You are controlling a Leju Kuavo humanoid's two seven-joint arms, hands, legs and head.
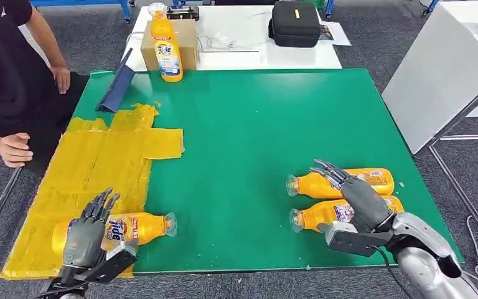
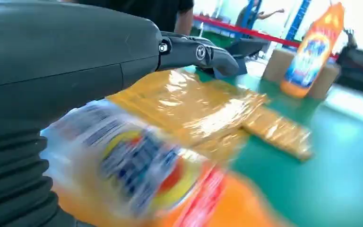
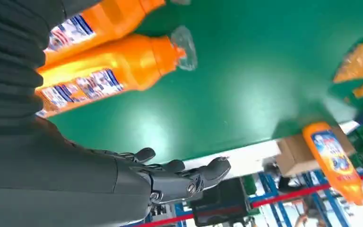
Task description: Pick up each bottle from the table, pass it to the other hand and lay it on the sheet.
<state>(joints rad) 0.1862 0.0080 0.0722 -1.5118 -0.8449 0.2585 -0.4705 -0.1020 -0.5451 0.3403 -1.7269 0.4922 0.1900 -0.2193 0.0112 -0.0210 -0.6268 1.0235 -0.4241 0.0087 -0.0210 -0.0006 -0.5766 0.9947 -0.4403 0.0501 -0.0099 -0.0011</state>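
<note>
On the yellow sheet (image 1: 93, 168): one Tide bottle (image 1: 131, 228) laid, left hand (image 1: 87, 233) over it, grip unclear. Two bottles (image 1: 342, 184) (image 1: 330, 213) remain on green table (image 1: 255, 137); right hand (image 1: 355, 193) open-fingered above.

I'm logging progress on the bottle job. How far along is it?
Partway along: one bottle lies on the yellow sheet, with the left hand resting over it, so it may not be released. In hand: the right hand hovers with spread fingers over two lying bottles, the far one and the near one. Left: those two, plus an upright bottle at the far edge.
</note>
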